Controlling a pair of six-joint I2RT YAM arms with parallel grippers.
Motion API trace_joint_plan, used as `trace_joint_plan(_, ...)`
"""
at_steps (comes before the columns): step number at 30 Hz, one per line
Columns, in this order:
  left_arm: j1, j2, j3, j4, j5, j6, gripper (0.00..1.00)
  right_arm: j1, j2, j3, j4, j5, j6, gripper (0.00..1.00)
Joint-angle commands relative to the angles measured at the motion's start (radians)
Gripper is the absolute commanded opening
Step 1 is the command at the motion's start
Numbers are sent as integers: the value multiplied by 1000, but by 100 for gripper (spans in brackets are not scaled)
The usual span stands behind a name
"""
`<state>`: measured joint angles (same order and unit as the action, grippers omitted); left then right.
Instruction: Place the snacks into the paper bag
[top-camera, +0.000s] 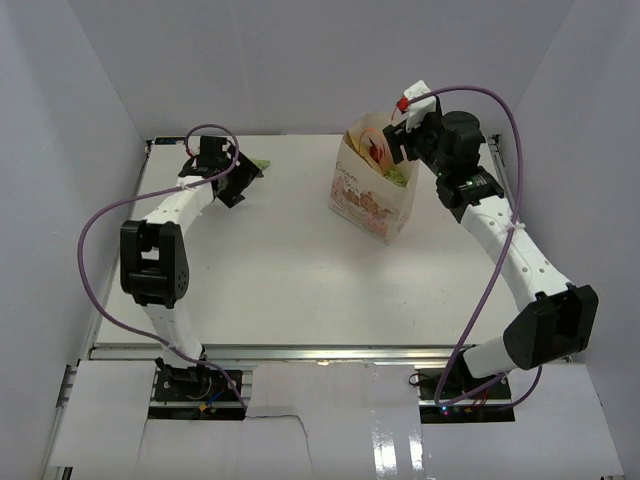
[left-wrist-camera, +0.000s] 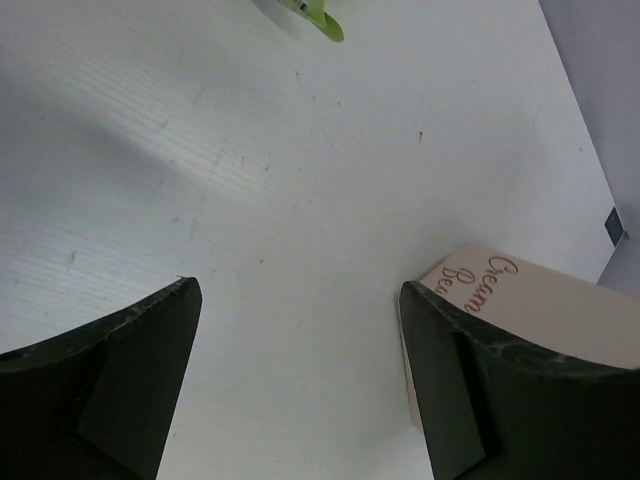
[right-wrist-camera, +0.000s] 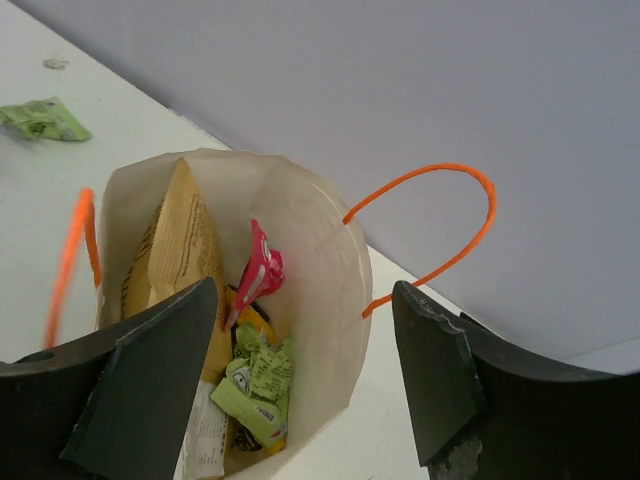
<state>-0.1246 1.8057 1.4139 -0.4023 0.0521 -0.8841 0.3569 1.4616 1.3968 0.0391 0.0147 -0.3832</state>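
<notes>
The paper bag (top-camera: 370, 200) stands upright at the back right of the table, with orange loop handles (right-wrist-camera: 440, 215). Inside it I see the yellow chip bag (right-wrist-camera: 180, 240), a magenta-pink packet (right-wrist-camera: 262, 268) and a green packet (right-wrist-camera: 255, 385). My right gripper (top-camera: 403, 140) hovers over the bag's mouth, its jaws open (right-wrist-camera: 305, 290) with nothing held between them. Another green packet (top-camera: 260, 163) lies on the table at the back left. My left gripper (top-camera: 245, 183) sits just beside it, open (left-wrist-camera: 298, 290) and holding nothing. The left wrist view shows that packet's tip (left-wrist-camera: 312, 14) at the top edge.
White walls close in the table at the back and both sides. The left wrist view catches the paper bag's printed side (left-wrist-camera: 545, 305) behind the right finger. A purple cable loops over each arm.
</notes>
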Motion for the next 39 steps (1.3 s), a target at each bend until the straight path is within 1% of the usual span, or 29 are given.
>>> trace_joint_plan(1, 20, 120, 138, -30, 2, -75, 90, -54, -105, 47, -79, -207, 12, 76)
trace_joint_plan(2, 22, 153, 170, -32, -1, -76, 89, -77, -141, 42, -120, -296, -15, 77)
trace_joint_plan(3, 23, 184, 234, -32, -8, -78, 89, -116, -158, 35, -193, -449, -31, 83)
trace_joint_plan(5, 25, 276, 298, -30, -24, -75, 89, -137, -208, -22, -264, -568, -84, 86)
trace_joint_plan(6, 25, 303, 328, -30, -35, -73, 89, -150, -225, -51, -295, -581, -94, 86)
trace_joint_plan(7, 25, 355, 386, -33, -41, -78, 89, -156, -268, -138, -320, -587, -97, 86)
trace_joint_plan(8, 26, 377, 408, -29, -99, -87, 90, -165, -292, -186, -321, -596, -98, 86)
trace_joint_plan(10, 28, 414, 457, -29, -145, -150, 90, -191, -339, -272, -329, -633, -102, 86)
trace_joint_plan(11, 32, 441, 462, -6, -158, -182, 90, -196, -378, -342, -331, -634, -100, 85)
trace_joint_plan(12, 36, 454, 465, 8, -159, -241, 90, -200, -398, -375, -331, -637, -100, 85)
trace_joint_plan(15, 45, 514, 493, 31, -156, -355, 88, -206, -457, -462, -329, -644, -102, 85)
trace_joint_plan(18, 52, 566, 531, 39, -158, -418, 82, -216, -484, -501, -334, -657, -102, 85)
trace_joint_plan(20, 60, 583, 545, 46, -155, -443, 73, -219, -491, -507, -338, -664, -105, 85)
trace_joint_plan(22, 66, 607, 554, 46, -147, -469, 67, -222, -489, -512, -340, -671, -109, 84)
trace_joint_plan(23, 74, 613, 563, 48, -141, -473, 58, -222, -489, -513, -340, -676, -112, 84)
trace_joint_plan(25, 83, 630, 568, 52, -117, -478, 47, -222, -488, -515, -340, -683, -111, 84)
trace_joint_plan(26, 85, 633, 568, 56, -109, -477, 36, -222, -488, -516, -340, -690, -112, 83)
trace_joint_plan(29, 91, 626, 551, 78, -81, -454, 28, -223, -483, -518, -340, -720, -112, 82)
trace_joint_plan(30, 92, 618, 525, 92, -74, -440, 25, -223, -481, -522, -349, -734, -117, 82)
trace_joint_plan(32, 98, 584, 475, 158, -32, -376, 20, -223, -474, -519, -369, -801, -156, 82)
trace_joint_plan(33, 103, 552, 455, 218, 1, -343, 18, -223, -466, -513, -408, -834, -180, 82)
trace_joint_plan(34, 106, 532, 430, 249, 61, -264, 17, -222, -462, -510, -430, -904, -204, 83)
trace_joint_plan(35, 109, 511, 407, 281, 101, -225, 16, -222, -457, -506, -455, -935, -250, 83)
trace_joint_plan(36, 117, 486, 340, 374, 156, -184, 12, -222, -451, -502, -493, -965, -267, 83)
trace_joint_plan(37, 118, 430, 297, 431, 283, -141, 11, -219, -451, -501, -511, -1025, -287, 83)
trace_joint_plan(38, 118, 396, 248, 489, 357, -77, 11, -217, -448, -498, -536, -1053, -362, 84)
trace_joint_plan(39, 120, 364, 146, 576, 438, -55, 8, -214, -448, -493, -570, -1084, -420, 84)
